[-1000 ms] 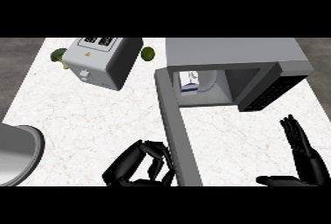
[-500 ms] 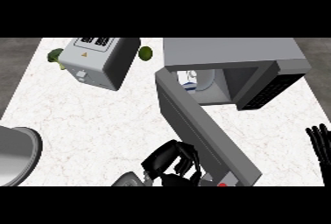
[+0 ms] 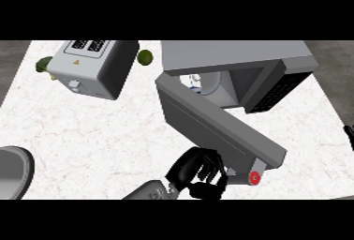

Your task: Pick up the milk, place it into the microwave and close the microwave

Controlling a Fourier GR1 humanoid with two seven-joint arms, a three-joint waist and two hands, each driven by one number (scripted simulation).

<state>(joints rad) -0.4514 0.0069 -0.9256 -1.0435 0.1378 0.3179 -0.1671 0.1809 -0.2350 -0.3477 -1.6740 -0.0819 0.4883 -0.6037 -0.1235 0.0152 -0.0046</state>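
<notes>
Your left hand (image 3: 197, 172) sits at the door's (image 3: 221, 131) free end, fingers curled, gripping nothing; they could slip off the edge mid-swing; right hand (image 3: 350, 137) barely shows at the frame edge, can't tell its fingers; milk (image 3: 196, 84) is inside the microwave (image 3: 235, 56); toaster (image 3: 97, 65) is well clear on the desk (image 3: 90, 136).

Marble counter (image 3: 90, 136): toaster (image 3: 93, 68), microwave (image 3: 239, 61)

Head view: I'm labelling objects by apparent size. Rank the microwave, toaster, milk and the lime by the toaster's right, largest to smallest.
1. microwave, door included
2. toaster
3 and 4. milk and lime: unsure, since the milk is mostly hidden inside the microwave behind the door.
</notes>
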